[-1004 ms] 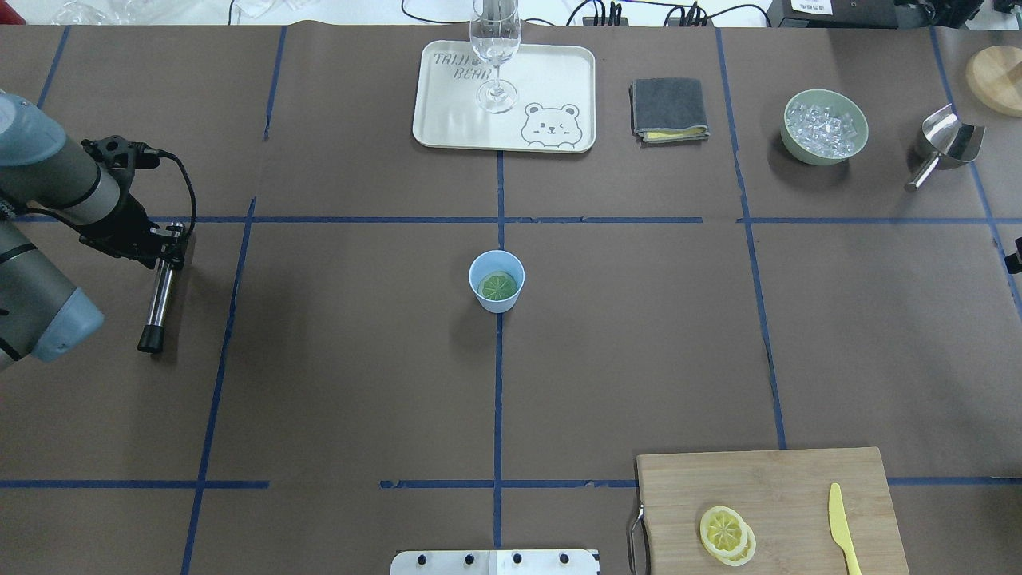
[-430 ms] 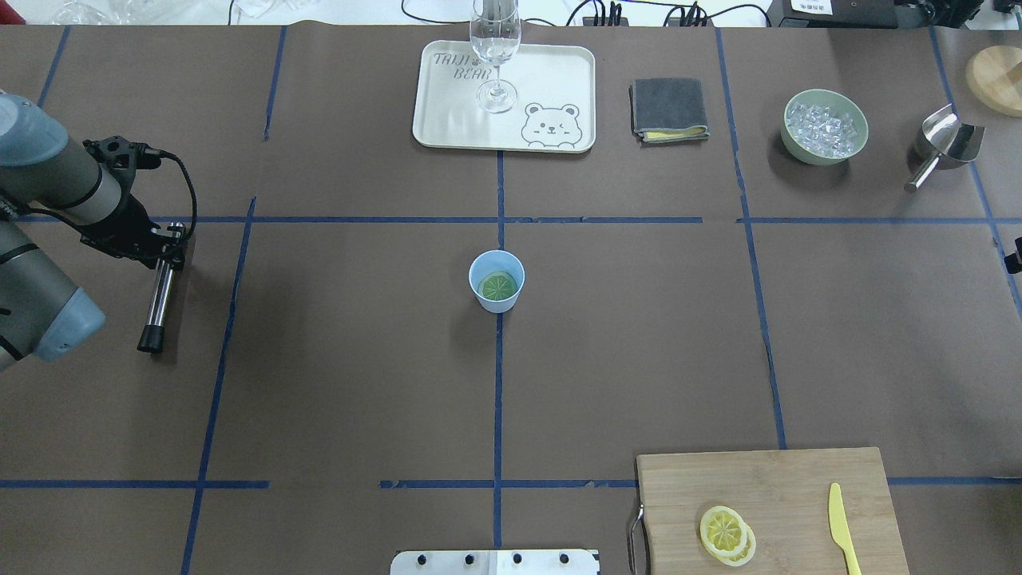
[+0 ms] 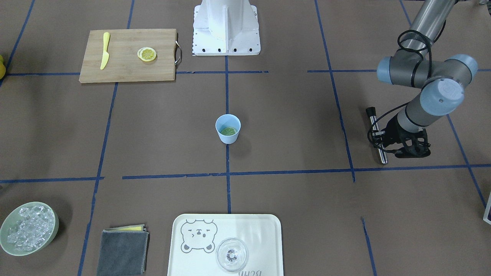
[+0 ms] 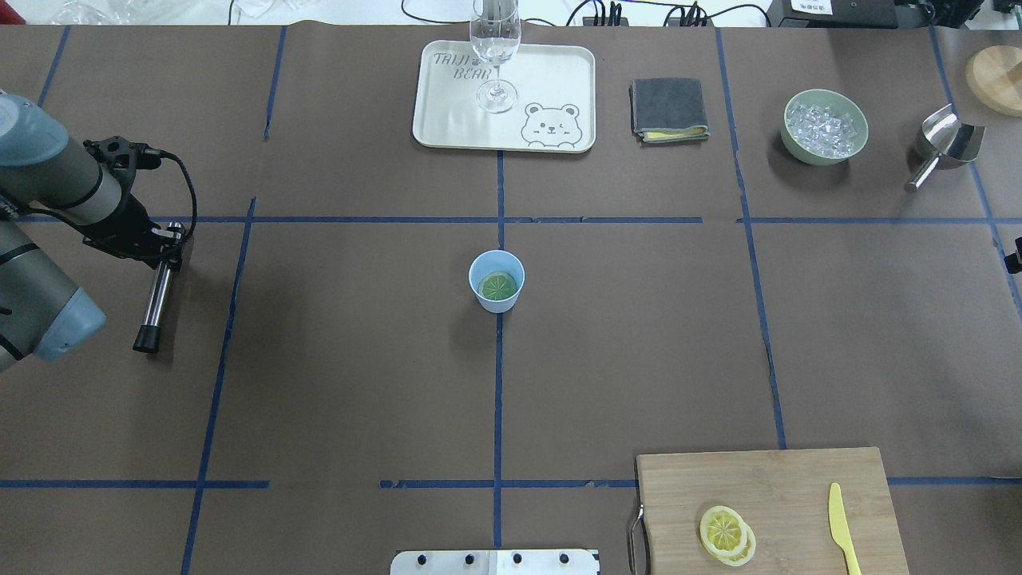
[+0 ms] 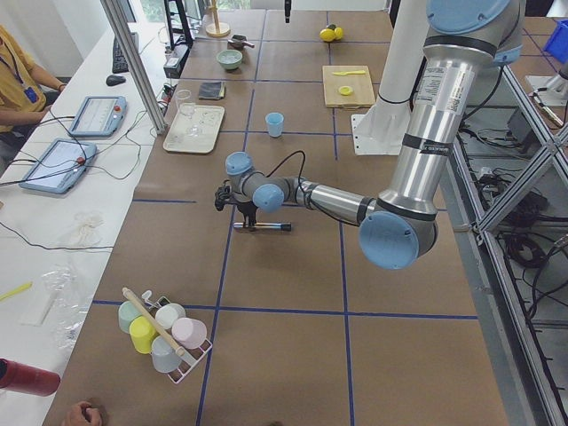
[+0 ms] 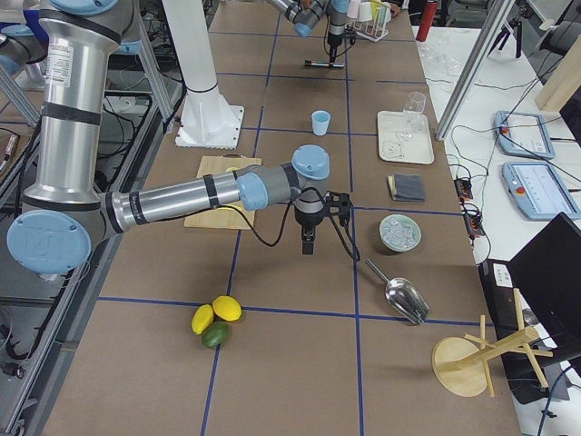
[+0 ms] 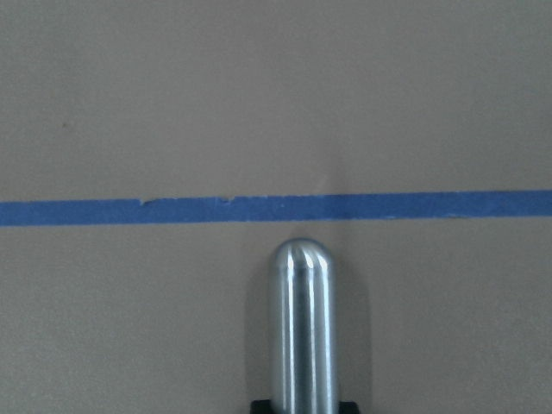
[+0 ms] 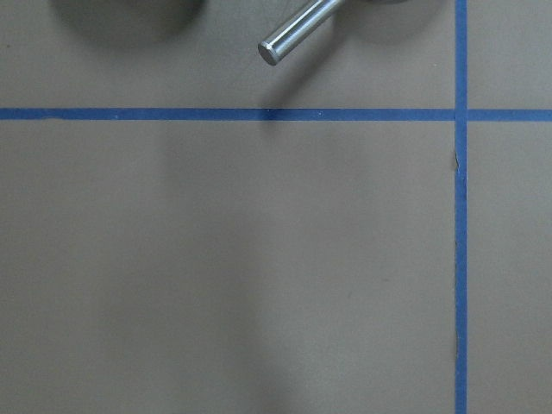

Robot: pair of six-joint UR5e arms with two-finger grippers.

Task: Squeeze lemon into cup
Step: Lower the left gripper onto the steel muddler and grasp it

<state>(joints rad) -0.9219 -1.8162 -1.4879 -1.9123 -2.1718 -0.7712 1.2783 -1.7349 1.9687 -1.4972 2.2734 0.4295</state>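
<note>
In the overhead view the left gripper [image 4: 166,239] sits where it did a second ago. The steel rod [image 4: 157,295] lies between its fingers, so I judge the jaws are closing on the rod near its bright end. The arm is holding still, away from the cup [image 4: 477,281], which stands mid-table with a greenish slice [image 4: 497,285] at its bottom. The lemon [image 4: 723,528] lies untouched on the cutting board [image 4: 782,487], at 5 o'clock from the cup, so the squeezing seems not yet begun. In the front-facing view the left arm is at 3 o'clock of the cup, its forearm sloping down and its wrist bent. The left side view shows this gripper pointing down and the rod level, on or just above the table. In the right side view the right gripper [image 6: 309,247] points down near the board; whether it is open I cannot tell. The left wrist view shows only the rod's rounded end near a blue tape line [image 7: 172,210]. The right wrist view shows a scoop handle [image 8: 297,26] and no fingers.
</note>
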